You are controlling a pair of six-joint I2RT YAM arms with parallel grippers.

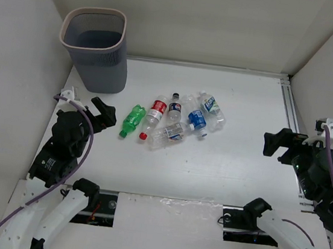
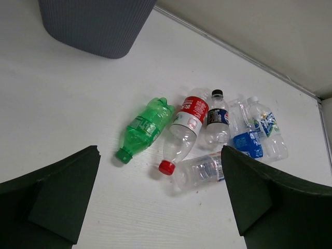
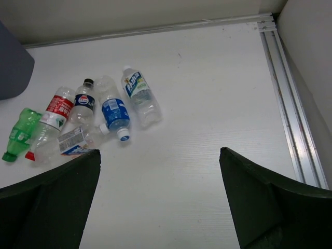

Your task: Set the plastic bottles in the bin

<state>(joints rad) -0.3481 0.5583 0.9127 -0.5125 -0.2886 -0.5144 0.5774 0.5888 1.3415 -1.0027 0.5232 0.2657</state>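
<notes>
Several plastic bottles lie in a cluster mid-table: a green one [image 1: 133,120], a red-labelled one [image 1: 154,114], a dark-labelled one [image 1: 175,107], a blue-labelled one [image 1: 197,121], a pale-labelled one [image 1: 212,109] and a clear one [image 1: 168,134] lying across in front. The grey mesh bin [image 1: 100,68] stands upright at the far left. My left gripper [image 1: 104,114] is open and empty, just left of the green bottle [image 2: 145,129]. My right gripper [image 1: 276,144] is open and empty, well right of the cluster. The right wrist view shows the blue-labelled bottle [image 3: 114,111] ahead on the left.
White walls enclose the table on the left, back and right. An aluminium rail [image 1: 292,115] runs along the table's right edge. The bin's wall [image 2: 96,23] fills the top left of the left wrist view.
</notes>
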